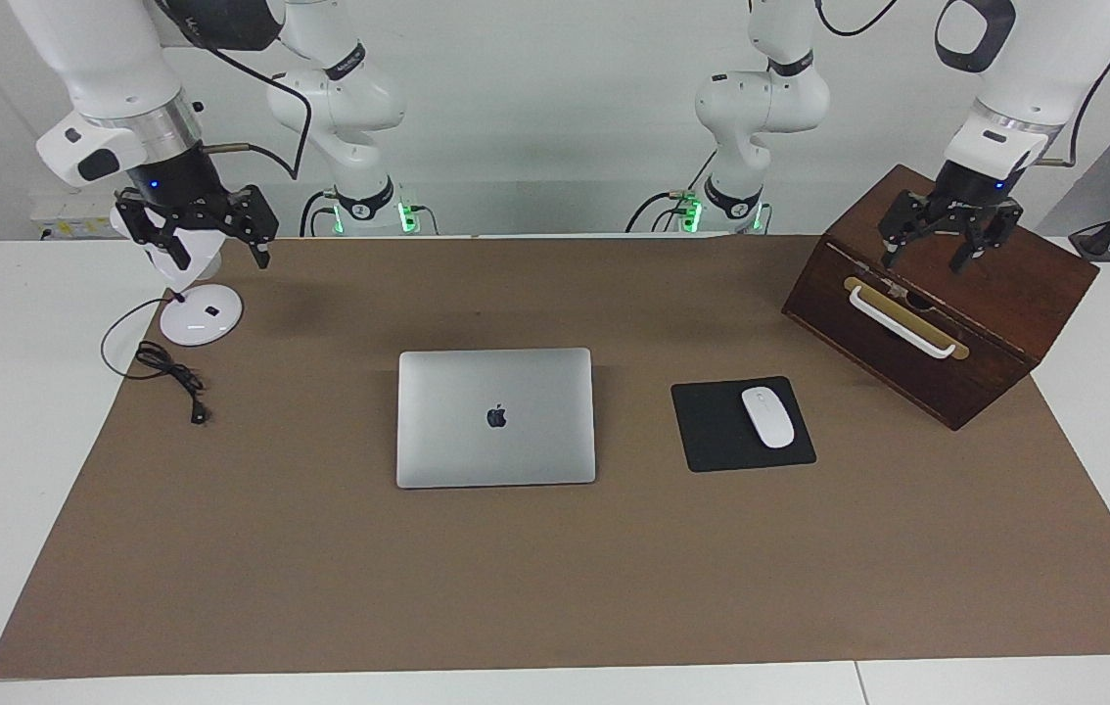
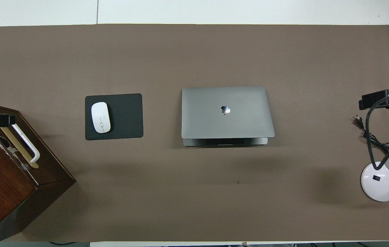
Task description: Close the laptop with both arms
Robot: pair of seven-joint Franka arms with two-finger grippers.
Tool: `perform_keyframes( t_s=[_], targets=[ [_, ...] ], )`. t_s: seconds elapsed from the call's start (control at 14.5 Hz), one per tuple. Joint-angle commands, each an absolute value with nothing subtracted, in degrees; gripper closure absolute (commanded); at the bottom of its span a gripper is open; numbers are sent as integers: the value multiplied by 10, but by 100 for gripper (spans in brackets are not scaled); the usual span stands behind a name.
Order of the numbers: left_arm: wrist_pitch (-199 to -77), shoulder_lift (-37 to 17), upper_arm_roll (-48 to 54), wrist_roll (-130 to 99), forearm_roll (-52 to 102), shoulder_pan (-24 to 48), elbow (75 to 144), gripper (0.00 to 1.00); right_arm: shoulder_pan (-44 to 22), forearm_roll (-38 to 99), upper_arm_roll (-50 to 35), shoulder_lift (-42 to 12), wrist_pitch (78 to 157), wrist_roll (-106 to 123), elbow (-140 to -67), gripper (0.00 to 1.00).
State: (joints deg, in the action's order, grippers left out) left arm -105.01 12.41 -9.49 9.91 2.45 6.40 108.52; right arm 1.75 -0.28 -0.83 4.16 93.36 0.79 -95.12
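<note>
In the middle of the brown mat (image 1: 320, 587) the laptop (image 1: 496, 416) looks nearly shut, lid a crack above the base, while the left gripper (image 1: 947, 240) over the wooden box (image 1: 1025, 294) and the right gripper (image 1: 208, 230) over the lamp base (image 1: 201, 315) both hang wide open, so pressing the lid flat seems next.
</note>
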Motion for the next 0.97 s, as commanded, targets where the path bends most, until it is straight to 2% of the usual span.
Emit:
perform_keyframes(
  t_s=[0.0, 0.28, 0.76, 0.9],
  targets=[
    [-992, 76, -90, 84, 15, 55, 1002, 0, 28, -13, -14, 55, 953, 24, -980, 0],
    [-940, 19, -90, 83, 19, 54, 926, 0, 32, -13, -14, 55, 954, 26, -983, 0],
    [-939, 14, -90, 82, 18, 60, 952, 0, 33, -13, -14, 55, 954, 25, -984, 0],
    [-940, 11, -90, 72, 18, 62, 939, 0, 40, -13, -14, 54, 955, 25, -991, 0]
  ],
)
